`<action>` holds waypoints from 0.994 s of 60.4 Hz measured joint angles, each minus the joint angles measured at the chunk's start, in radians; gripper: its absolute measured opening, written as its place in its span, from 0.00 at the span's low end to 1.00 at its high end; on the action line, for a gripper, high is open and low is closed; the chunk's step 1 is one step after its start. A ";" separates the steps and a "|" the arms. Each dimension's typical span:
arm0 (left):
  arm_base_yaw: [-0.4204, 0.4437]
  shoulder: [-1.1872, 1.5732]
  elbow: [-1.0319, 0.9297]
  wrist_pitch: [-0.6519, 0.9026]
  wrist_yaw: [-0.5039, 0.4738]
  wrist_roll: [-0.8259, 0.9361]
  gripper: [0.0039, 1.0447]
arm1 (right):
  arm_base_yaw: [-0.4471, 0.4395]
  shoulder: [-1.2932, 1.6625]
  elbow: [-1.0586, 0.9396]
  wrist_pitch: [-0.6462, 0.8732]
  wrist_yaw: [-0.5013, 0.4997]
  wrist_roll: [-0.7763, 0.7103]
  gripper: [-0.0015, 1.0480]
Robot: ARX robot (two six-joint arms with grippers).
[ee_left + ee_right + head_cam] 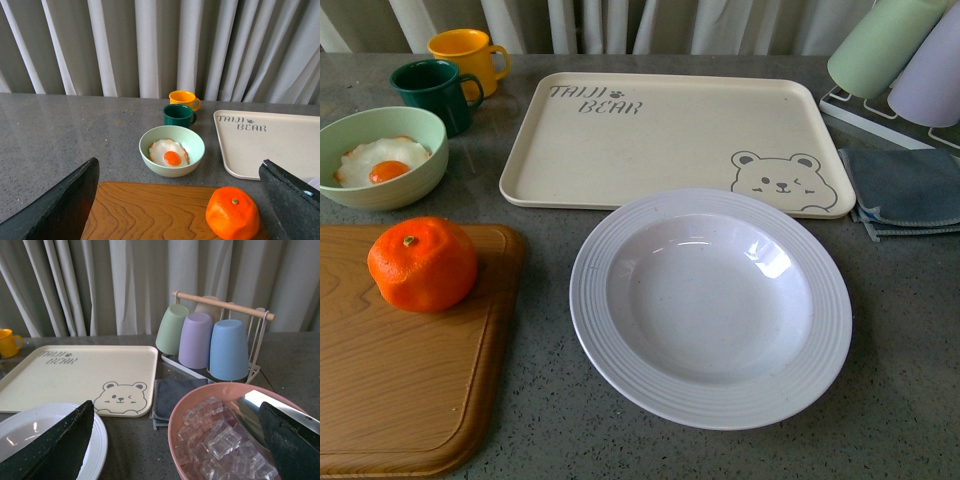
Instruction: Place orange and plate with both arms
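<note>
- The orange (422,263) lay on the left, just ahead of the left gripper (179,162), whose jaws stood wide apart.
- The plate (710,305) lay to the right, nearer the right gripper (176,404), whose jaws were likewise parted.

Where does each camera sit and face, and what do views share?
Front: on the body, looking down at the plate, orange and tray; no arm shows.
Left wrist: above the cutting board, facing the curtain; open left gripper frames the orange.
Right wrist: facing the cup rack; open right gripper frames the pink bowl.
All three share the tray.
</note>
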 joint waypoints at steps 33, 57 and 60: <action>0.000 0.000 0.000 0.000 0.000 0.000 0.92 | 0.000 0.000 0.000 0.000 0.000 0.000 0.91; -0.071 0.373 0.134 -0.233 0.222 0.020 0.92 | 0.000 0.000 0.000 0.000 0.000 0.000 0.91; -0.117 0.467 0.137 -0.151 0.200 0.020 0.92 | 0.000 0.000 0.000 0.000 0.000 0.000 0.91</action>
